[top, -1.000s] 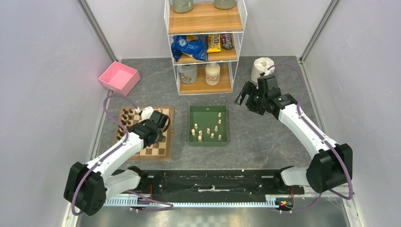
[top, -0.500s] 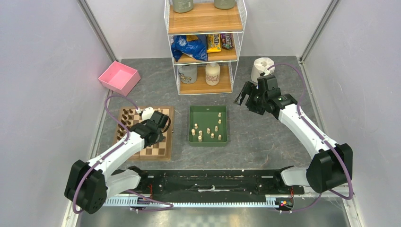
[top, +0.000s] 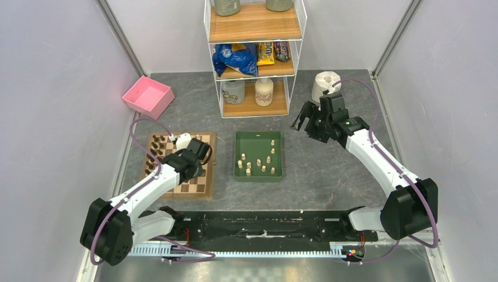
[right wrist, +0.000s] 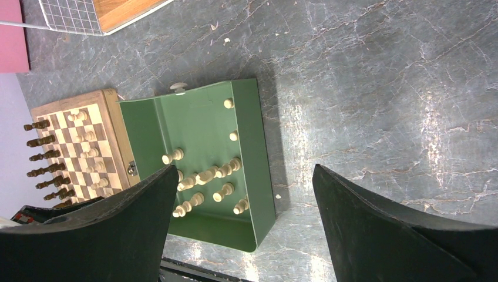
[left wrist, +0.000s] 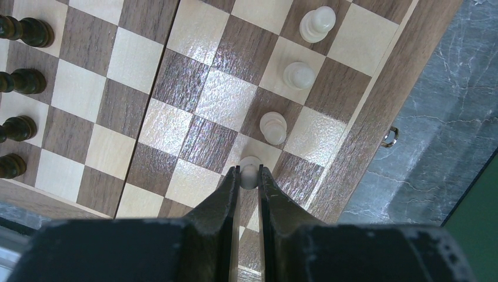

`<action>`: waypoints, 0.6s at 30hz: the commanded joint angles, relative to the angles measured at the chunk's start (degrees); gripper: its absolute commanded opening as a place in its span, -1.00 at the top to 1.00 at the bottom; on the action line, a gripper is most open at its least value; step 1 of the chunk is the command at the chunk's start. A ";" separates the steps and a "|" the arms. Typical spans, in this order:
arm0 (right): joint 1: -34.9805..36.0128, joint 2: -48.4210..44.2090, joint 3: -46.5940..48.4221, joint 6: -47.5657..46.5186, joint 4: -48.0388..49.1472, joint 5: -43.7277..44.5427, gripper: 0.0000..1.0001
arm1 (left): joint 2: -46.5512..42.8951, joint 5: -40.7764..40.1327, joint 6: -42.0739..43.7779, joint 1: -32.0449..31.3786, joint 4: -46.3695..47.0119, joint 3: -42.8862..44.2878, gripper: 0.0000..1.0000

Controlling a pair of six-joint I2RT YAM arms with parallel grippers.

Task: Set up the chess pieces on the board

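A: What is taking the most room in the overhead view?

B: The grey marbled table (top: 329,170) is filling the middle of the frame. At the top centre a white wire rack with wooden shelves (top: 254,23) is standing on it.

A: And where is the chessboard lying?

B: The square wooden chessboard (top: 197,185), with light and dark squares and a tan border, is lying left of centre. To its right, apart from it, a green rectangular tray (top: 252,141) is sitting in the middle of the frame.

A: What are the arms doing?

B: The left gripper (left wrist: 249,169) is hanging over the board. In the left wrist view its jaws are pinching a pale cream chess piece (left wrist: 249,178) at the lower centre of the frame, over a light square near the board's right border. Whether the piece is touching the square, I cannot tell.

A: And the other one?

B: The right gripper (right wrist: 244,170) is hovering at the upper right of the overhead view, away from the tray. Its jaws are standing wide apart and are holding nothing.

A: Where are the other pieces?

B: Three pale cream pieces (left wrist: 298,75) are standing on the board in a slanted row, running up to the right from the held one. Dark brown pieces (left wrist: 20,82) are lining up at the left edge of that view. More pale pieces (right wrist: 205,176) are standing loose inside the tray.
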 commanded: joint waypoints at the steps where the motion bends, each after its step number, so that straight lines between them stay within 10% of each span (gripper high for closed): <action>1: -0.33 0.06 0.51 0.10 1.17 -0.15 -0.85 | -0.09 -1.77 -1.35 0.28 1.72 -0.66 0.71; 18: -0.33 0.00 0.59 0.01 1.07 -0.25 -0.85 | -0.67 -0.79 -1.48 0.29 1.37 -0.74 0.45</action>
